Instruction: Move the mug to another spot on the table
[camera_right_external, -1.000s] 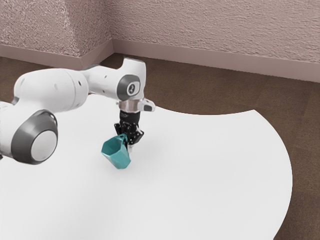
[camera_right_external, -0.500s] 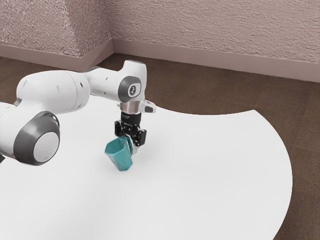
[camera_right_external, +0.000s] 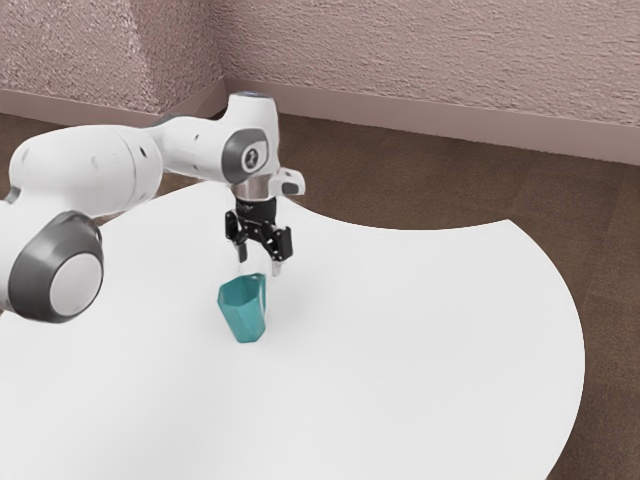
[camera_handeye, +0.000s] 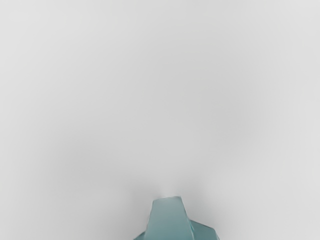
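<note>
Around the mug spreads the plain white table, whose curved edge sweeps round at the exterior view's right and far side. Beyond that edge runs a dark brown floor, then a pale baseboard under a rough pinkish wall. All of these are well apart from the mug. The arm, white with grey joint caps, comes in from the exterior view's left and bends down over the table. Its last link hangs straight down above the mug, and its hand is the nearest thing to the mug.

The mug is teal and faceted, wide at the rim and narrowing toward its base. It stands on the tabletop with its mouth up and its long axis close to vertical. Which way its handle faces I cannot tell.

The black gripper hangs just above the mug, pointing down. Its fingers are spread apart with nothing between them. One is over the rim's side toward the exterior view's left. The other reaches lower, just beside the rim toward the exterior view's right. Neither grips the mug, which sits below the jaws and slightly toward the exterior view's left of their middle. The wrist view has a teal part of the mug just under the hand, against the white table.
</note>
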